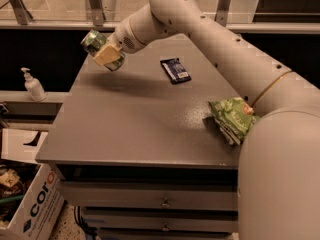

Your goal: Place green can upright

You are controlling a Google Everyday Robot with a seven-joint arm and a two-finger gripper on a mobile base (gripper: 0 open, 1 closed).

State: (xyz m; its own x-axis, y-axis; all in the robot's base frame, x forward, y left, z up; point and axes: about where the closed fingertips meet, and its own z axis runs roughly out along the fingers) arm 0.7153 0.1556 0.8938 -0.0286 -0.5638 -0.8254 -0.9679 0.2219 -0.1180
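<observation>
Left of the dark packet (175, 69), over the far corner of the bench (125, 129): the end effector (106, 54), clamped on the green can (91, 40), pale pads across its side. Held clear of the surface, judging by the shadow below, and tilted, with the axis leaning well off vertical and neither end facing the bench squarely.

Main risk, as a judgement: letting go at this angle. Likely to land on a rim, tip over and roll, being round, shiny metal with nothing beside it for a stop. Close to the bench edge on the side away from the packet too, so a roll that way could mean a drop toward the pump bottle (33, 85) and the cardboard box (30, 204) below.

Second risk: slipping within the grip while the wrist turns. Smooth can wall against flat pads, probably not much friction to spare. Any twist in the grasp would leave the base off-level at touchdown.

Third: coming down too hard or too early. Pressing a tilted base into the bench could lever the can out of the pads or dent it.

Less likely, but worth noting — the arm's long reach past the packet, with the crinkled green snack bag (231, 119) nearer than the packet and to its right, tight against the robot's body. Could be nudged by a wide swing.
</observation>
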